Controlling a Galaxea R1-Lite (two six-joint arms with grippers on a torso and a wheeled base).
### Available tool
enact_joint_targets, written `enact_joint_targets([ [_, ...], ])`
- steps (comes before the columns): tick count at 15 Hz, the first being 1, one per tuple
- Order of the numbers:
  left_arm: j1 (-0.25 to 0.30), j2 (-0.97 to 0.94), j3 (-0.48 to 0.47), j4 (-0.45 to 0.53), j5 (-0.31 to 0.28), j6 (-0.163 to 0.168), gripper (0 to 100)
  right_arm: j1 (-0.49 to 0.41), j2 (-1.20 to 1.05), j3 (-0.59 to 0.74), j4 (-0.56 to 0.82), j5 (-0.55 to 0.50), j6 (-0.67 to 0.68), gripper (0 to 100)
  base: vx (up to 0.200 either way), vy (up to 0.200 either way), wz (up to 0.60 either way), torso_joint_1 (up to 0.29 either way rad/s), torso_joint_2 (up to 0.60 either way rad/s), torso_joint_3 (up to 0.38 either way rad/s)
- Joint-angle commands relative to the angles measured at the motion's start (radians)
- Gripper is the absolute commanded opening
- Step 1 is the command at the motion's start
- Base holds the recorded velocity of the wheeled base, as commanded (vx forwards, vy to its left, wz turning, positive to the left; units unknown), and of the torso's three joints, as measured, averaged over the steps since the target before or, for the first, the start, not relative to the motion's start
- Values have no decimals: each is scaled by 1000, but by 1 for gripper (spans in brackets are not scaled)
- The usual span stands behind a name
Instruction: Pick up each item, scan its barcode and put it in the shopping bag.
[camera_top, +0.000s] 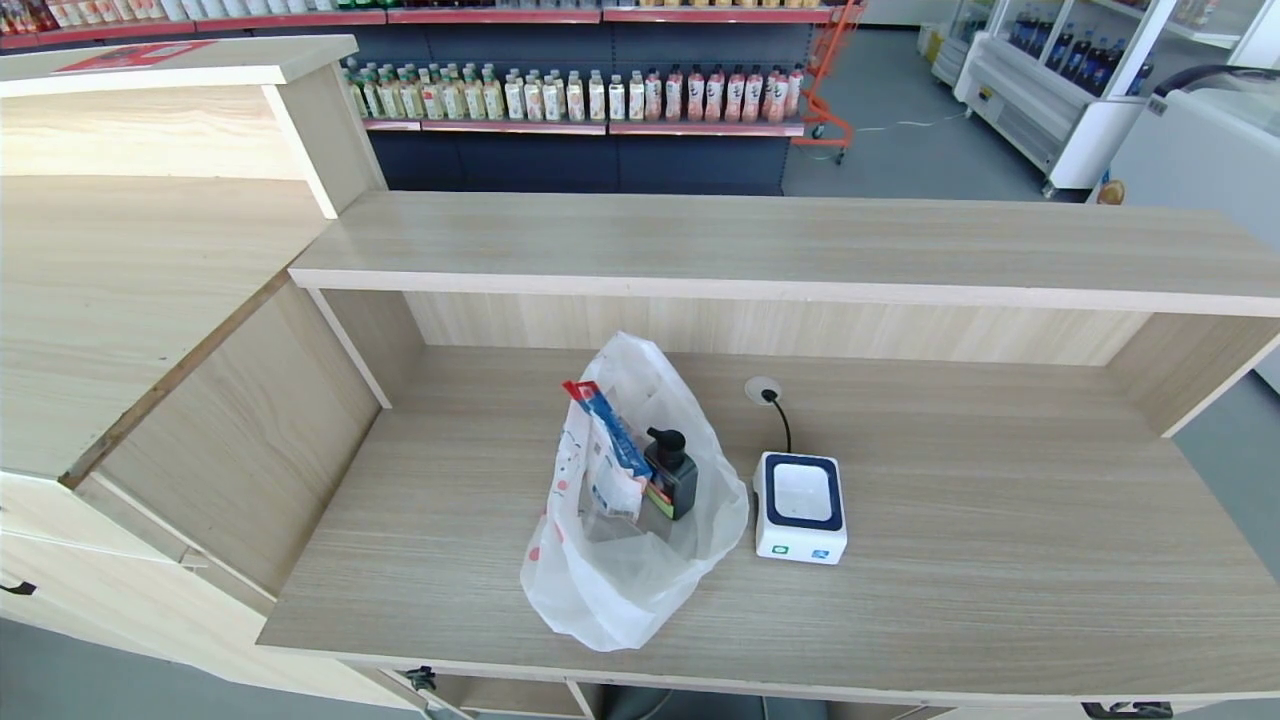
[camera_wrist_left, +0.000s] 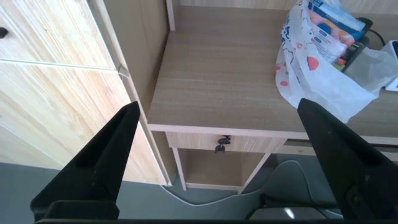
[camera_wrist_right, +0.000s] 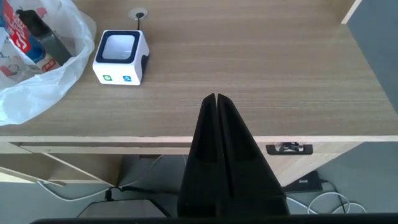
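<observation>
bag (camera_top: 600, 590): bottle (camera_top: 672, 482) + pouch (camera_top: 612, 468) in | L jaws apart | R jaws closed

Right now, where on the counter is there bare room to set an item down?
The widest bare patch of counter runs from the scanner to the right side wall. A smaller one lies between the bag and the left panel. Crowded: the bag nearly meets the scanner, with the cable behind.

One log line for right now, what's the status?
bag: on counter, holds pump bottle and packet | scanner: right of bag, nothing on it | left gripper: open, empty | right gripper: shut, empty
</observation>
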Motion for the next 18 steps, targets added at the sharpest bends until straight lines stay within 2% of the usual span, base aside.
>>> enact_joint_targets([
  [1, 0, 0, 0, 0, 0, -1, 100, 1, 4, 0, 0, -1, -1, 0, 0, -200, 0, 7, -2, 7],
  [6, 0, 0, 0, 0, 0, -2, 100, 1, 4, 0, 0, -1, 1, 0, 0, -200, 0, 4, 1, 2],
  [10, -2, 0, 0, 0, 0, 1, 100, 1, 4, 0, 0, -1, 1, 0, 0, 0, 0, 0, 0, 0],
  [15, -2, 0, 0, 0, 0, -1, 100, -1, 4, 0, 0, -1, 16, 0, 200, 0, 0, -3, 1, 3],
  [18, -2, 0, 0, 0, 0, -2, 100, -1, 4, 0, -1, -2, 33, 0, 0, 0, 0, 0, 0, 0],
])
